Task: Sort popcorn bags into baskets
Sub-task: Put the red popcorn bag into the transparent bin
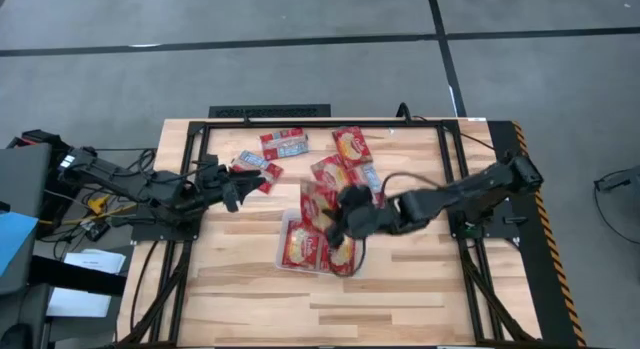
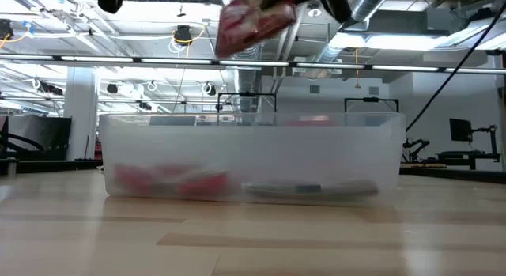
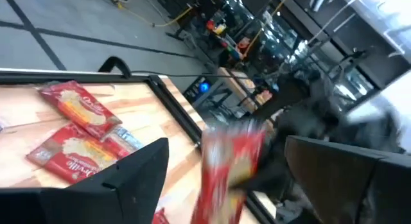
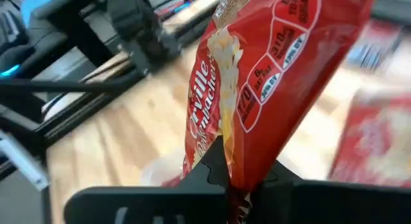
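Note:
My right gripper (image 1: 343,207) hangs above the clear plastic tray (image 1: 283,251) and is shut on a red popcorn bag (image 1: 318,203). In the low view this bag (image 2: 254,21) shows high over the tray (image 2: 253,130), which has a few red bags lying flat on its floor (image 2: 170,181). More red bags with pale panels lie flat on the wood at the far side (image 1: 283,142) (image 1: 351,144) (image 1: 330,172). My left gripper (image 1: 236,187) is open and empty, left of the tray beside a bag (image 1: 260,169). My right gripper pinches the red bag between its two fingers at one narrow end (image 4: 239,176). The bag (image 4: 257,83) stretches away from the fingers, lifted clear above the tray. In the low view it sits tilted (image 2: 254,21).
A black metal frame (image 1: 300,122) borders the wooden table top on the far, left and right sides. Bare wood (image 1: 330,309) spreads at the near side of the tray. The left wrist view shows the right arm (image 3: 321,115) and its bag (image 3: 228,160) straight ahead.

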